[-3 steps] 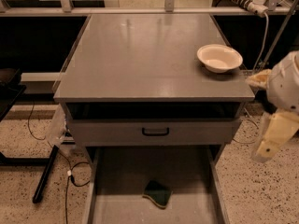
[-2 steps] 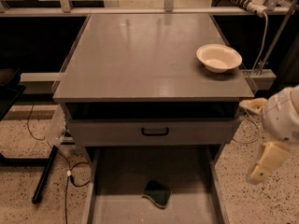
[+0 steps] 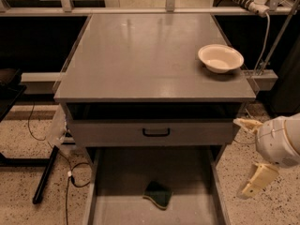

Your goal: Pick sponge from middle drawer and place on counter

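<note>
The sponge (image 3: 158, 194), dark green with a tan edge, lies on the floor of the open middle drawer (image 3: 117, 177), near its centre front. The drawer is pulled out low under the cabinet. The counter (image 3: 140, 55) is the wide grey top above it. My gripper (image 3: 247, 157) is at the right, outside the drawer's right wall, at about counter height. Its two cream fingers (image 3: 255, 181) are spread apart and hold nothing. It is to the right of the sponge and higher than it.
A cream round bowl (image 3: 220, 58) sits at the counter's right edge. A closed grey drawer front with a small black handle (image 3: 156, 132) is above the open drawer. Cables and a black leg (image 3: 44, 182) lie on the floor to the left.
My gripper has moved down along the cabinet's right side, from above the counter to about counter height. The sponge and bowl have not moved.
</note>
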Robot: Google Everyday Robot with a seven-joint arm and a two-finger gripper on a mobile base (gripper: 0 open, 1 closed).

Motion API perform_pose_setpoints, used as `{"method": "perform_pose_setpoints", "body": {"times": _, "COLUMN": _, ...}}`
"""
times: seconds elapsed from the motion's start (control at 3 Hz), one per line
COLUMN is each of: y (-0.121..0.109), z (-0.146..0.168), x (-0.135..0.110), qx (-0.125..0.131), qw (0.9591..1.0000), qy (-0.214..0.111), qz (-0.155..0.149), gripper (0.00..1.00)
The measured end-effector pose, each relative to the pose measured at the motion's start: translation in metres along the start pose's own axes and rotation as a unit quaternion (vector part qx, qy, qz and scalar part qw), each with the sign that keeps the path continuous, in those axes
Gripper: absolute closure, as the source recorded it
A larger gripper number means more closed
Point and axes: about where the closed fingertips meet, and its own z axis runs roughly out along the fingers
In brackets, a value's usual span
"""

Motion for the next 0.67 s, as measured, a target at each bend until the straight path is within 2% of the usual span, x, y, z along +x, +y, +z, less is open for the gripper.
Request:
{"method": "perform_pose_setpoints", "body": {"times": 0.33, "y": 0.0006, "z": 0.0, "x": -0.0003, "qx": -0.001, "qw": 1.0, "qy": 0.0, "qz": 0.0, "gripper": 0.0}}
{"method": "perform_pose_setpoints", "body": {"times": 0.67, "y": 0.0067, "z": 0.0091, "x": -0.0067, "qx": -0.009, "qw": 0.9998, "qy": -0.013, "qz": -0.01, "gripper": 0.0}}
